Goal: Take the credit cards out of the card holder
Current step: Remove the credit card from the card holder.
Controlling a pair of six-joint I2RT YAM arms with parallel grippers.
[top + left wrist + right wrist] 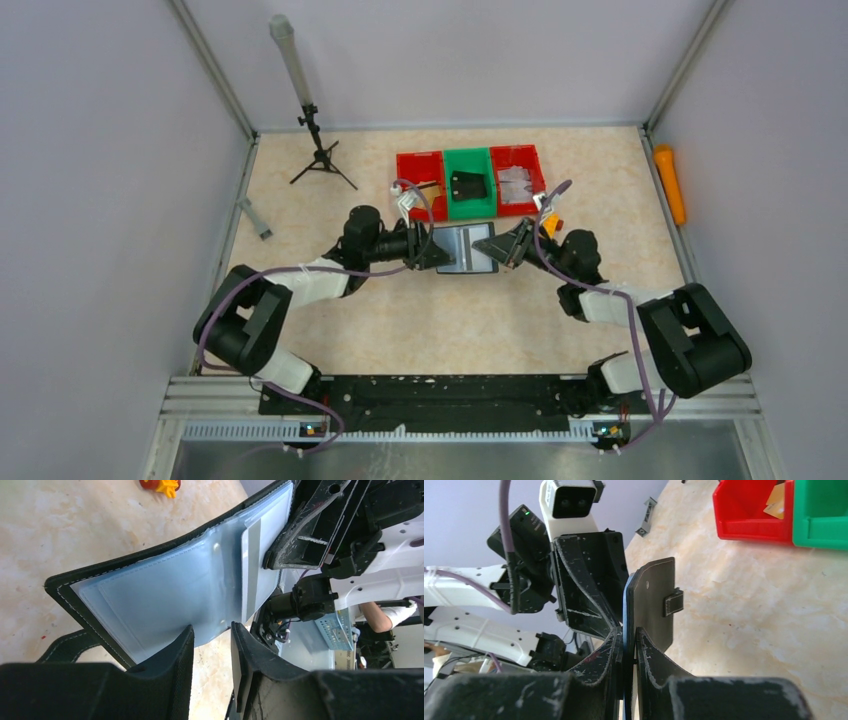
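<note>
The card holder [466, 249] is open and held off the table between my two grippers, its pale grey-blue inside facing the left wrist camera [165, 590]. A pale card edge [250, 570] shows in its right-hand sleeve. My right gripper [503, 247] is shut on the holder's right edge [629, 632]; the black outside with the closing tab [672, 602] stands just beyond its fingers. My left gripper [437, 250] is open [212, 627] at the holder's left edge, one finger [180, 655] lying in front of the lining and table showing between the jaws.
Behind the holder stand a red bin [420, 170] with a tan card [775, 507], a green bin [468, 165] with a lumpy black case [467, 185], and a red bin [516, 160] with pale items. A tripod [318, 150] stands far left, an orange tube [670, 182] far right.
</note>
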